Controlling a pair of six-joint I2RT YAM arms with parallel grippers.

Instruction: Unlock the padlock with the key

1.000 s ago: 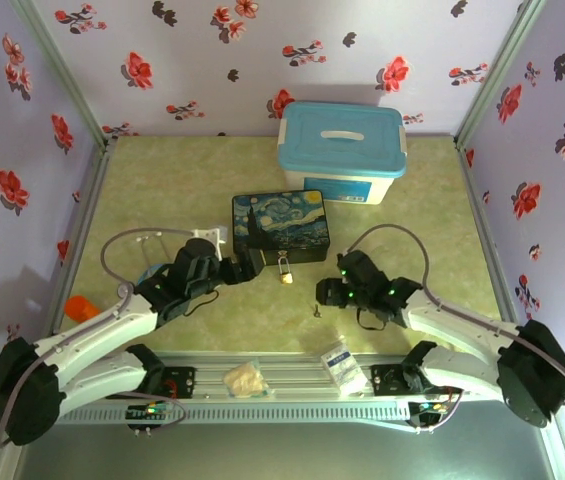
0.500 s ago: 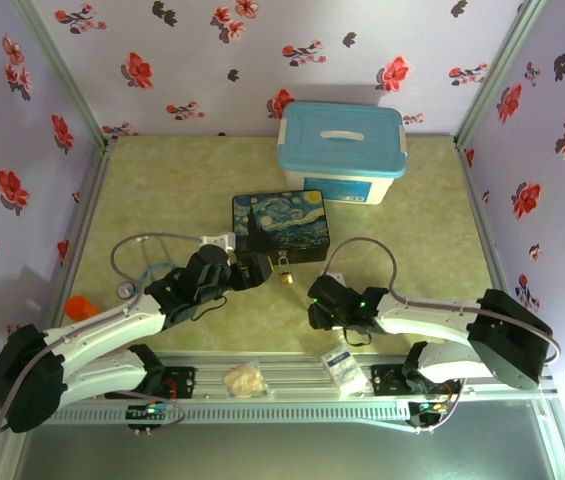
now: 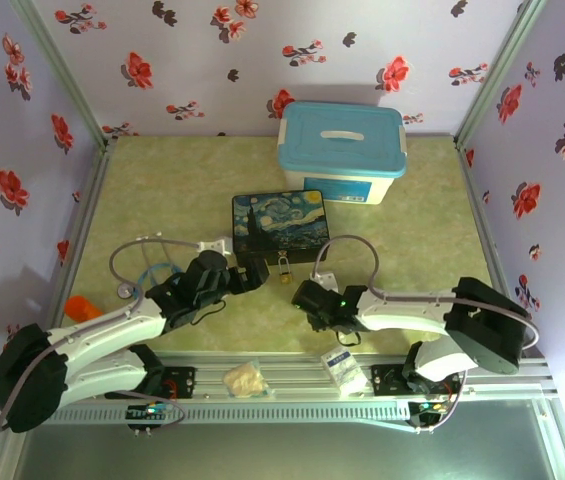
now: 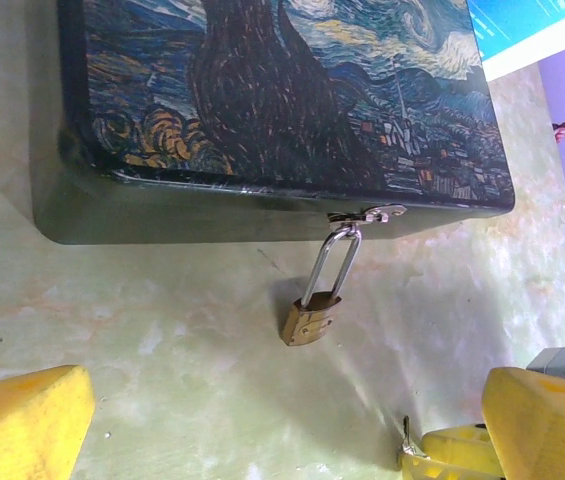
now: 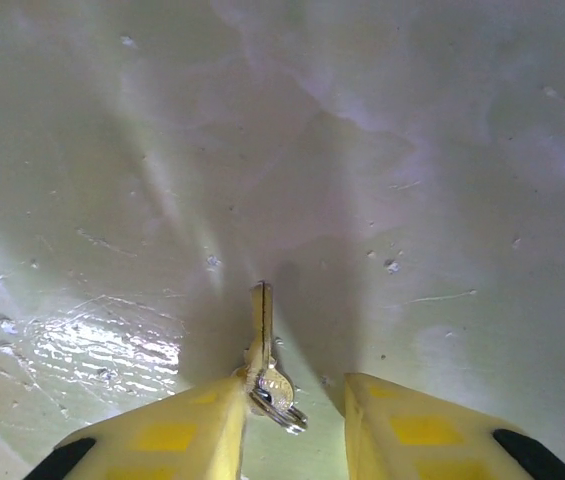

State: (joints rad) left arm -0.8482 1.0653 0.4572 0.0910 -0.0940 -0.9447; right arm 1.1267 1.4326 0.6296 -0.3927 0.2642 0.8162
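Padlock: the tiny brass-gold padlock with a thin silver shackle [image 4: 311, 322] hangs by its shackle from the hasp on the near side of the tin, and its body rests on the table.
Key: the small thin metal key with a round head and a little ring [image 5: 262, 350] lies flat on the table, to the right of the padlock and nearer the arms, blade pointing away from the wrist camera.
Right gripper: the right gripper [image 5: 292, 400] sits low over the key. Its yellow jaws are narrowly apart around the key's head, which touches the left pad, and a gap shows on the other side.
Left gripper: the left gripper [image 4: 282, 430] hovers just to the left of the padlock, jaws spread wide with nothing between them.
Tin: the dark rectangular tin printed with a starry night painting [image 3: 280, 225] sits mid-table, lid down.
Container: a white plastic box with a light blue lid and handle [image 3: 342, 150] stands behind the tin, by the back wall.
Surface: the pale green marbled tabletop [image 3: 162, 190] is scuffed and glossy under the light.
Room: lavender walls patterned with red and black flowers [image 3: 262, 60] close in three sides.
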